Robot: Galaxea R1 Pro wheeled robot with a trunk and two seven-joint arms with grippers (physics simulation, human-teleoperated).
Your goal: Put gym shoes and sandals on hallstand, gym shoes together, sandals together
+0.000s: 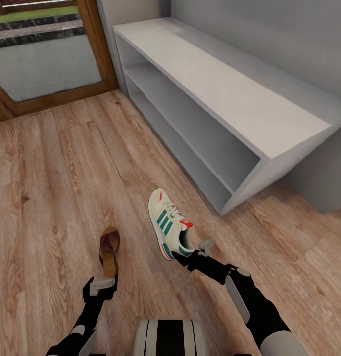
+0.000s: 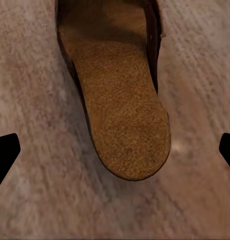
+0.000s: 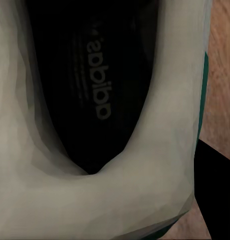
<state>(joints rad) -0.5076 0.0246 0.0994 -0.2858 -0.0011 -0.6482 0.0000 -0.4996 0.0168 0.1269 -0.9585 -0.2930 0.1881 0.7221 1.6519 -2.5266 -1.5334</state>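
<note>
In front of the robot are one sneaker (image 1: 169, 222), held up off the wood floor by the right gripper, and one sandal (image 1: 109, 249) lying on the floor, well apart from each other. The sneaker is cream-white with three green side stripes, a red tongue tab and a green-and-red heel; its toe points toward the pale grey shoe rack (image 1: 229, 94), whose bench top and two low shelves hold nothing. The sandal is dark brown with a tan, grainy insole and an open back, narrower than the sneaker.

The right gripper (image 1: 192, 253) sits at the sneaker's heel, one finger on either side of the heel rim; the right wrist view looks straight into the dark inside of the shoe, and the gripper holds the heel. The left gripper (image 1: 102, 286) hangs just behind the sandal's heel, its fingers (image 2: 5, 152) spread wide and touching nothing.
</note>
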